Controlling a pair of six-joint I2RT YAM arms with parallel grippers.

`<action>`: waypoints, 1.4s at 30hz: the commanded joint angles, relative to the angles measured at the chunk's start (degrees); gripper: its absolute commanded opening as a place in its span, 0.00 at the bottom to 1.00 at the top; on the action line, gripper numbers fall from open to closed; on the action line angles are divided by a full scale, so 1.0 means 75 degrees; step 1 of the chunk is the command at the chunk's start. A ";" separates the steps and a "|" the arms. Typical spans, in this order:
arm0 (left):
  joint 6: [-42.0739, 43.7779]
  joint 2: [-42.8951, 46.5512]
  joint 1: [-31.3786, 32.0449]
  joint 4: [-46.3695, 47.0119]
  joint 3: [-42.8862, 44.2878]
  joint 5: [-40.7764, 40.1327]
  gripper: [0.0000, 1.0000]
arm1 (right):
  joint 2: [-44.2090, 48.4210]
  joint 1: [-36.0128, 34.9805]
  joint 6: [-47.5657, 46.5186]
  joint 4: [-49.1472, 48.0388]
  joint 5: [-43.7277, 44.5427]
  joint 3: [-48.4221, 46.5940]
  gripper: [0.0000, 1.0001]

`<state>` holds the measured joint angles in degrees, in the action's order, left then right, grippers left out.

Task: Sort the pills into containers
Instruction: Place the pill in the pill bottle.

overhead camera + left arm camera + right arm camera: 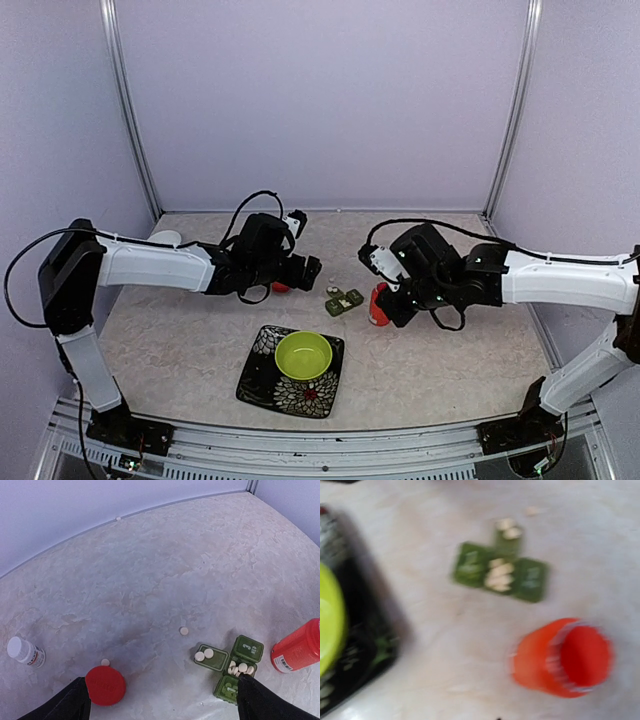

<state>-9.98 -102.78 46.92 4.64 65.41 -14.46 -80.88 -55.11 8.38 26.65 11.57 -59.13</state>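
Two fingers (67, 704) of left hand (162, 700) spread wide, gripping nothing; pillbox (226, 666) near.

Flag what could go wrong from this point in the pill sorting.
1. The left gripper is open well above the table; a nudge to the pillbox could spill its heaped middle compartment.
2. The orange bottle stands uncapped beside the pillbox, and the right wrist view is blurred; a bump could tip it.
3. Two loose pills lie flat on the table, likely hard to pinch.
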 commanded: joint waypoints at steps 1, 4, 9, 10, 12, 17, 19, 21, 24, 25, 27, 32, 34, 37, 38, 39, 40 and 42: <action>0.0061 -0.0461 -0.0163 -0.0245 0.0715 0.0333 0.99 | -0.0106 0.0559 -0.0426 -0.0185 0.0100 -0.0305 0.13; 0.0107 -0.0800 -0.0234 -0.0440 0.1206 0.0525 0.99 | -0.0305 0.0868 -0.0509 -0.0315 0.0099 -0.0355 0.12; 0.0233 -0.1467 -0.0406 -0.0789 0.2016 0.0997 0.99 | -0.0593 0.1157 -0.0664 -0.0640 -0.0017 -0.0453 0.11; 0.0245 -0.1625 -0.0449 -0.0860 0.2159 0.1086 0.99 | -0.0672 0.1204 -0.0682 -0.0659 -0.0050 -0.0499 0.11; 0.0263 -0.1879 -0.0534 -0.0897 0.2364 0.1258 0.99 | -0.0818 0.1255 -0.0715 -0.0735 -0.0018 -0.0534 0.10; 0.0329 -0.2365 -0.0710 -0.0872 0.2689 0.1590 0.99 | -0.1011 0.1431 -0.0787 -0.0976 -0.0039 -0.0561 0.10; 0.0349 -0.2567 -0.0785 -0.0930 0.2864 0.1726 0.99 | -0.1130 0.1493 -0.0807 -0.1000 -0.0092 -0.0599 0.10; 0.0395 -0.2749 -0.0817 -0.0919 0.3004 0.1817 0.99 | -0.1225 0.1513 -0.0813 -0.1047 -0.0091 -0.0618 0.11; 0.0439 -0.2988 -0.0851 -0.0940 0.3218 0.1941 0.99 | -0.1320 0.1535 -0.0822 -0.1146 -0.0178 -0.0614 0.12; 0.0444 -0.3061 -0.0860 -0.0957 0.3273 0.1981 0.99 | -0.1353 0.1536 -0.0818 -0.1126 -0.0204 -0.0637 0.13; 0.0439 -0.3196 -0.0885 -0.1021 0.3412 0.2054 0.99 | -0.1359 0.1536 -0.0803 -0.1110 -0.0244 -0.0675 0.15; 0.0454 -0.3356 -0.0900 -0.1151 0.3574 0.2186 0.99 | -0.1285 0.1541 -0.0801 -0.1118 -0.0278 -0.0618 0.20; 0.0456 -0.3415 -0.0897 -0.1220 0.3628 0.2229 0.98 | -0.1289 0.1543 -0.0791 -0.1111 -0.0302 -0.0597 0.23; 0.0421 -0.3519 -0.0900 -0.1334 0.3732 0.2271 0.96 | -0.1300 0.1548 -0.0742 -0.1115 -0.0348 -0.0579 0.25; 0.0418 -0.3564 -0.0900 -0.1378 0.3780 0.2270 0.94 | -0.1281 0.1556 -0.0716 -0.1121 -0.0339 -0.0577 0.26; 0.0428 -0.3611 -0.0900 -0.1448 0.3866 0.2277 0.92 | -0.1258 0.1549 -0.0684 -0.1115 -0.0338 -0.0569 0.26; 0.0437 -0.3677 -0.0900 -0.1512 0.3952 0.2267 0.89 | -0.1221 0.1551 -0.0649 -0.1105 -0.0330 -0.0570 0.27; 0.0488 -0.3802 -0.0900 -0.1675 0.4141 0.2273 0.83 | -0.1129 0.1547 -0.0567 -0.1071 -0.0321 -0.0572 0.27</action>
<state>-7.18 -128.73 40.53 -5.28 93.21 1.61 -90.54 -44.05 2.79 18.96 9.43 -62.37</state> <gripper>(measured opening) 0.876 0.267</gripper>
